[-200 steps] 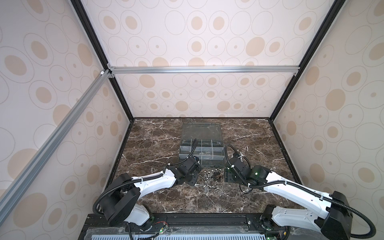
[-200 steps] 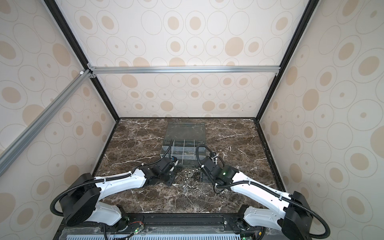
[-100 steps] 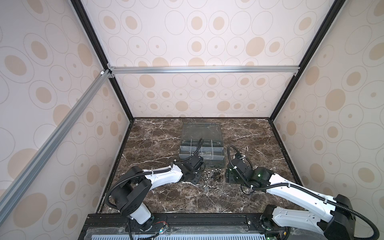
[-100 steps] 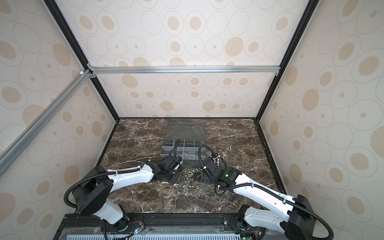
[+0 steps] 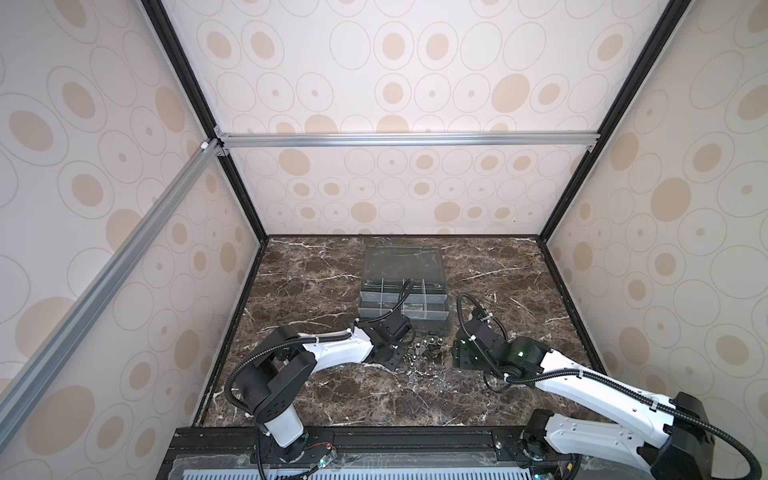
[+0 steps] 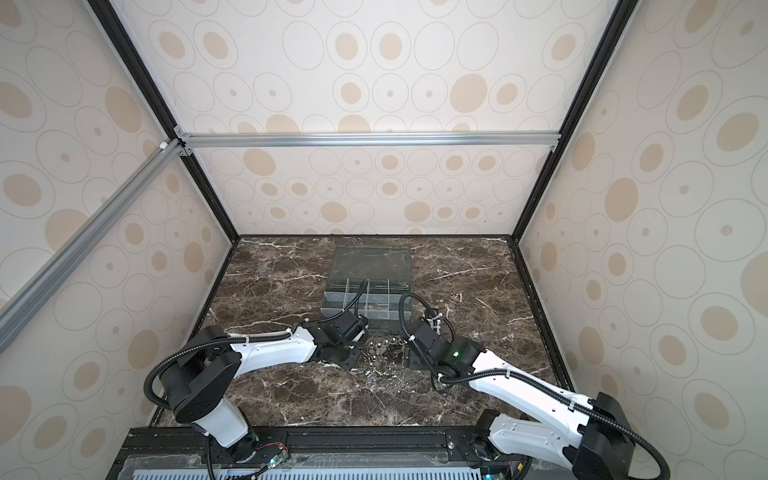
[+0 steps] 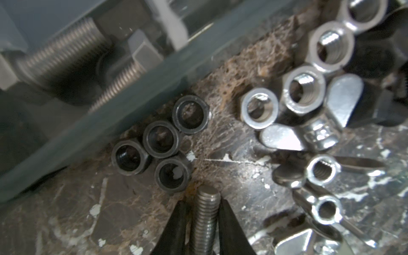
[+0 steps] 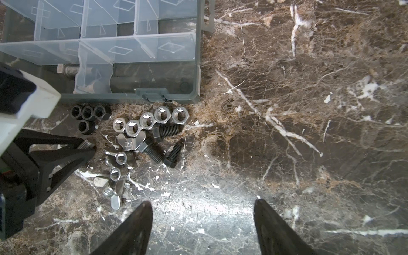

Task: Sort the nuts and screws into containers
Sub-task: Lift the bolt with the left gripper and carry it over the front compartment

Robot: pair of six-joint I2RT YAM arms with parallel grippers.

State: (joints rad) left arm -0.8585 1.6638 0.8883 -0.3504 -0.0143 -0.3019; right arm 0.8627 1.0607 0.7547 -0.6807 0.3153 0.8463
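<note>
The left gripper point(image 7: 203, 201), clamped on a silvery screw point(image 7: 206, 221) just in front of the organizer box point(image 8: 123, 97), should lift straight, clearing the black nuts point(image 7: 146, 139) beside that box, while the right gripper point(image 8: 202, 205) hangs open.

Shiny metal nuts point(image 8: 146, 120), clr plastic containers point(image 8: 141, 42), glossy marble-look tabletop point(image 8: 309, 136).

I watched both white-and-black arms reach low over the dark brown marble table point(image 5: 324, 274). The left gripper point(image 5: 400, 362) and right gripper point(image 5: 459, 356) flanked a small heap of silvery screws and nuts point(image 5: 428, 353), just before the dark grey plastic organizer box point(image 5: 430, 323), whose clear lid point(image 5: 403, 264) lay open.
</note>
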